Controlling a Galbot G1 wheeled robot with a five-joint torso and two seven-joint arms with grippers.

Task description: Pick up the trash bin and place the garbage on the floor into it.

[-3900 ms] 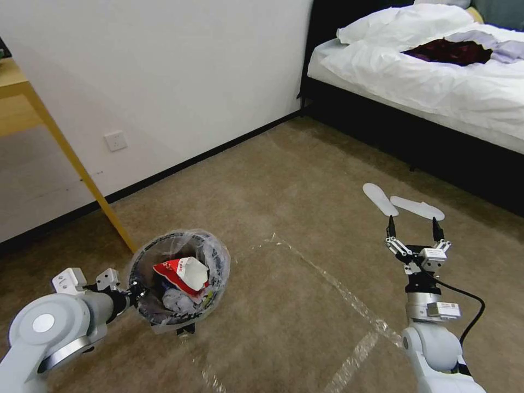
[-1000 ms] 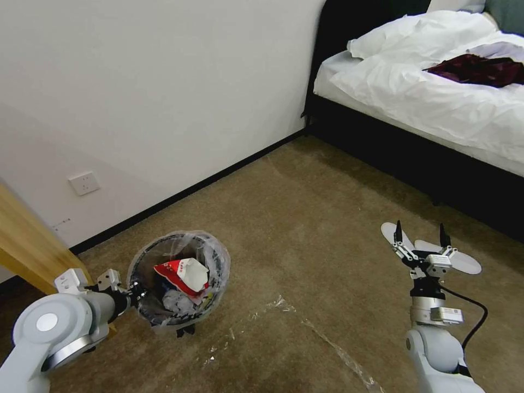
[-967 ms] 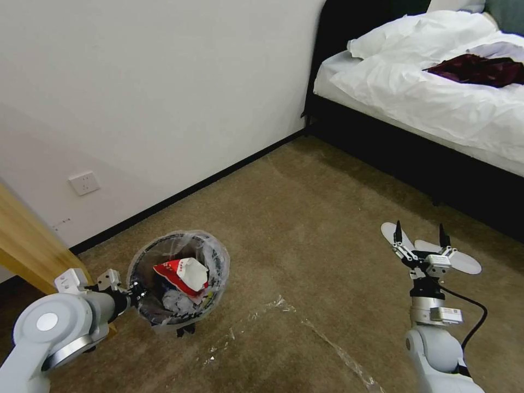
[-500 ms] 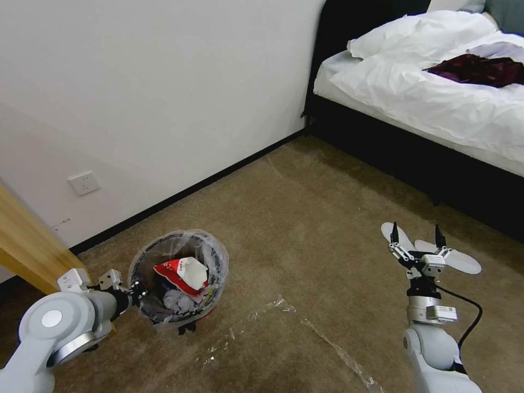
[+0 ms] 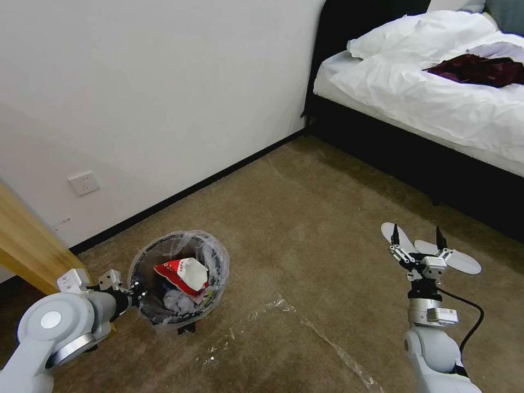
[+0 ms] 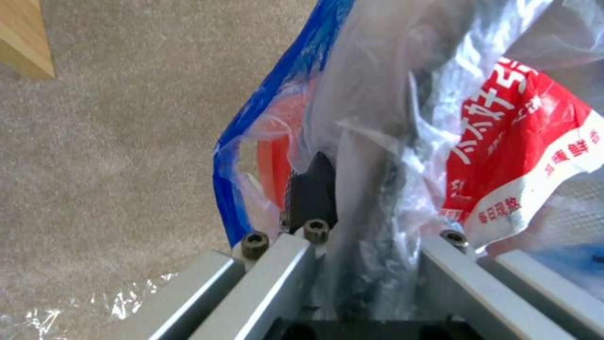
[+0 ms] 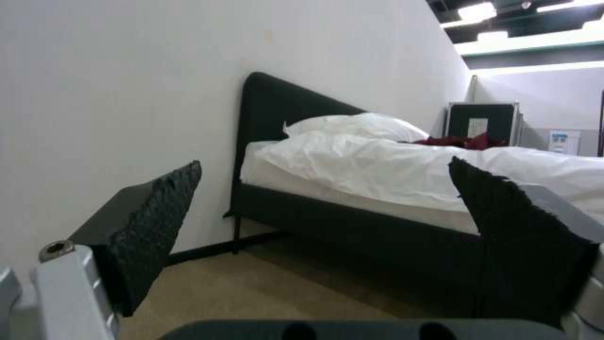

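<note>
While left fingers (image 5: 132,293) clamp the trash bin (image 5: 180,281) rim, right fingers (image 5: 416,240) spread above white insoles (image 5: 431,248).

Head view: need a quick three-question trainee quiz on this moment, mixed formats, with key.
1. True or false: the left gripper is shut on the rim of the trash bin.
2. The right gripper is: A) open and holding nothing, B) shut on a tissue, C) inside the bin.
3. Fill in: the red-and-white crushed snack bag lies in the ____.

Key: 1 true; 2 A; 3 trash bin.
</note>
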